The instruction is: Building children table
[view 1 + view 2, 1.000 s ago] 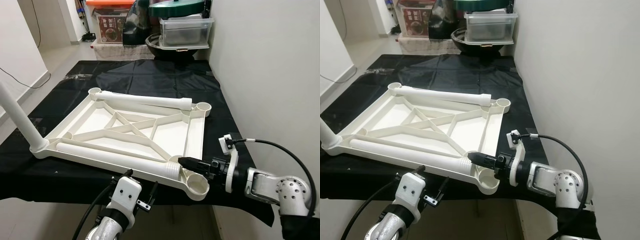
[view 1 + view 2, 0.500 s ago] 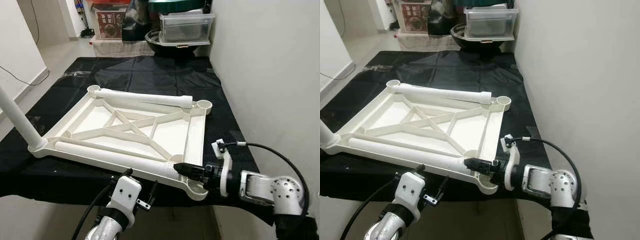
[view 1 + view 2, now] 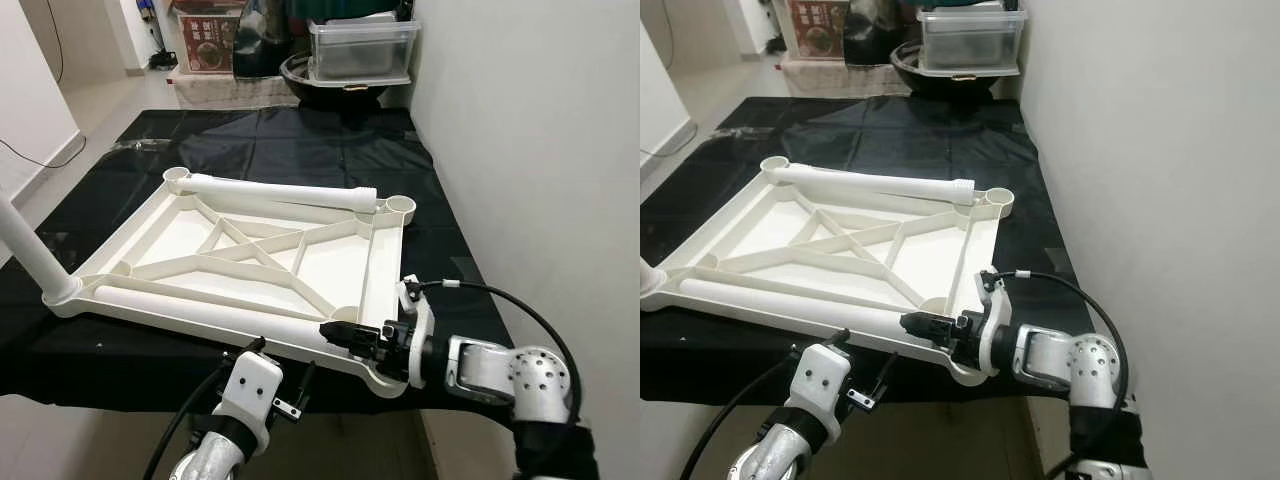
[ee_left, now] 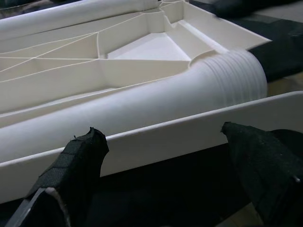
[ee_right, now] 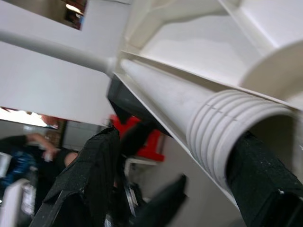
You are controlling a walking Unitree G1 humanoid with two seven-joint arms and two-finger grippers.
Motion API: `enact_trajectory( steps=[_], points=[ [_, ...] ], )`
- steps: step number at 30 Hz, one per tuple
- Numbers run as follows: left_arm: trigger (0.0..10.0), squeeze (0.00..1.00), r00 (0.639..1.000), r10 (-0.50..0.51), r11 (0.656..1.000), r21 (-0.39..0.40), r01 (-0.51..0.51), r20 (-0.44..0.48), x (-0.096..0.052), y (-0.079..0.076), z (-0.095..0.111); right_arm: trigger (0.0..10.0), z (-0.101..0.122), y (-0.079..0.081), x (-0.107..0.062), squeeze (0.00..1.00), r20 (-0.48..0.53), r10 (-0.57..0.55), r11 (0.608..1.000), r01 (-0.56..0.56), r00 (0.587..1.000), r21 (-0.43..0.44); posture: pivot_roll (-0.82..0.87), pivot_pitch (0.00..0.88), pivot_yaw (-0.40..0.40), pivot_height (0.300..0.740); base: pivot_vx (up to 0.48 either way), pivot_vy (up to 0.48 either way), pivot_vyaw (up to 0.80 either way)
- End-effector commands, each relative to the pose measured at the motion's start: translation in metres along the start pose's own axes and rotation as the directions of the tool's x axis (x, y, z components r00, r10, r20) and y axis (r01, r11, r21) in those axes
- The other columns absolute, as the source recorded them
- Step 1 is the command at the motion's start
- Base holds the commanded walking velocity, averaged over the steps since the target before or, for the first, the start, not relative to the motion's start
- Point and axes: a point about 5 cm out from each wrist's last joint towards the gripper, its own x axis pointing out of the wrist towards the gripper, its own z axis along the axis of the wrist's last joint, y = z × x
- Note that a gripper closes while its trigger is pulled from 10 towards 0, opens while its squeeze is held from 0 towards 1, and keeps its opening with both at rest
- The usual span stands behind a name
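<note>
Left eye view: right pincer (image 3: 335, 334) at a table leg's (image 3: 210, 317) ribbed end.
Fingers spread open, one in the leg's hollow end, the other outside; best centred before closing. Left pincer (image 4: 165, 175) open below the frame (image 3: 385, 275).

tabletop (image 3: 330, 262): white smooth plastic | leg (image 3: 215, 314): ribbed end | sheet (image 3: 300, 150): glossy black | fingers (image 4: 78, 158): rough matt black

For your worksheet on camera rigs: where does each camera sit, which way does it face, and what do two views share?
Left eye and right eye: head, looking down at the table frame; both arms show.
Left wrist: faces the frame's near edge between its claw fingers.
Right wrist: looks along the threaded leg, one claw finger in its open end, the other outside.
Shared: that leg.
</note>
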Motion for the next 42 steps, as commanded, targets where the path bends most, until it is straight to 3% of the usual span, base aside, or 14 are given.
enact_trajectory(
  steps=[1, 13, 14, 26, 27, 29, 30, 32, 33, 34, 36, 37, 42],
  points=[
    [10.0, 0.0, 1.0, 0.001, 1.0, -0.002, -0.001, -0.013, -0.001, 0.0, -0.001, 10.0, 0.003, 0.009, 0.004, 0.0, 0.004, 0.075, 0.997, -0.075, 0.997, 0.003, 0.04, 0.119, -0.035, 0.74, 0.0, 0.0, 0.0],
    [10.0, 0.0, 1.0, 0.001, 1.0, 0.001, -0.001, -0.013, 0.0, 0.0, -0.001, 10.0, 0.018, 0.03, 0.0, 0.0, 0.078, 0.239, 0.971, -0.237, 0.968, -0.025, 0.04, 0.117, -0.036, 0.74, 0.0, 0.0, 0.0],
    [10.0, 0.0, 1.0, 0.001, 1.0, 0.002, -0.001, -0.013, 0.0, 0.0, -0.001, 0.0, 0.017, 0.032, 0.0, 0.0, 0.064, 0.247, 0.969, -0.245, 0.967, -0.042, 0.04, 0.115, -0.035, 0.74, 0.0, 0.0, 0.0],
    [10.0, 0.0, 1.0, 0.004, 1.0, 0.003, -0.004, -0.007, 0.0, 0.001, -0.001, 0.0, 0.013, 0.033, 0.007, 0.0, -0.024, 0.208, 0.973, -0.209, 0.978, -0.098, 0.04, 0.102, -0.037, 0.74, 0.0, 0.0, 0.0],
    [10.0, 0.0, 1.0, 0.003, 1.0, 0.004, -0.003, -0.008, 0.0, 0.001, -0.001, 2.0, 0.011, 0.033, 0.008, 0.0, -0.042, 0.197, 0.973, -0.2, 0.98, -0.113, 0.04, 0.1, -0.037, 0.74, 0.0, 0.0, 0.0],
    [10.0, 0.0, 1.0, 0.003, 1.0, 0.004, -0.003, -0.008, 0.0, 0.001, -0.001, 2.0, 0.011, 0.033, 0.008, 0.0, -0.042, 0.197, 0.973, -0.2, 0.98, -0.113, 0.04, 0.1, -0.037, 0.74, 0.0, 0.0, 0.0],
    [10.0, 0.0, 1.0, 0.003, 1.0, 0.004, -0.003, -0.009, 0.0, 0.0, -0.001, 9.3, 0.009, 0.033, 0.009, 0.0, -0.065, 0.179, 0.973, -0.186, 0.982, -0.133, 0.05, 0.1, -0.038, 0.74, 0.0, 0.0, 0.0],
    [10.0, 0.0, 1.0, 0.003, 1.0, 0.004, -0.003, -0.009, 0.0, 0.0, -0.001, 9.3, 0.009, 0.033, 0.009, 0.0, -0.065, 0.179, 0.973, -0.186, 0.982, -0.133, 0.05, 0.1, -0.038, 0.74, 0.0, 0.0, 0.0],
    [10.0, 0.0, 1.0, 0.003, 1.0, 0.003, -0.003, -0.009, 0.0, 0.0, -0.002, 10.0, 0.008, 0.033, 0.01, 0.0, -0.072, 0.176, 0.972, -0.185, 0.982, -0.143, 0.05, 0.098, -0.038, 0.74, 0.0, 0.0, 0.0],
    [10.0, 0.0, 1.0, 0.002, 1.0, 0.003, -0.002, -0.009, 0.0, 0.0, -0.002, 3.9, 0.007, 0.033, 0.011, 0.0, -0.07, 0.175, 0.972, -0.184, 0.982, -0.149, 0.04, 0.094, -0.037, 0.74, 0.0, 0.0, 0.0],
    [10.0, 0.0, 1.0, 0.001, 1.0, 0.003, -0.001, -0.009, 0.0, -0.001, -0.002, 3.9, 0.007, 0.033, 0.011, 0.0, -0.068, 0.175, 0.971, -0.184, 0.982, -0.152, 0.04, 0.094, -0.037, 0.74, 0.0, 0.0, 0.0],
    [10.0, 0.0, 1.0, 0.001, 1.0, 0.003, -0.001, -0.01, 0.0, -0.001, -0.002, 0.0, 0.009, 0.033, 0.01, 0.0, -0.054, 0.177, 0.97, -0.184, 0.983, -0.157, 0.05, 0.092, -0.037, 0.74, 0.0, 0.0, 0.0],
    [10.0, 0.0, 1.0, 0.004, 1.0, 0.001, -0.004, -0.009, 0.0, 0.0, -0.002, 0.0, 0.017, 0.033, 0.007, 0.0, -0.005, 0.19, 0.97, -0.189, 0.982, -0.154, 0.05, 0.087, -0.038, 0.74, 0.0, 0.0, 0.0]
  ],
)
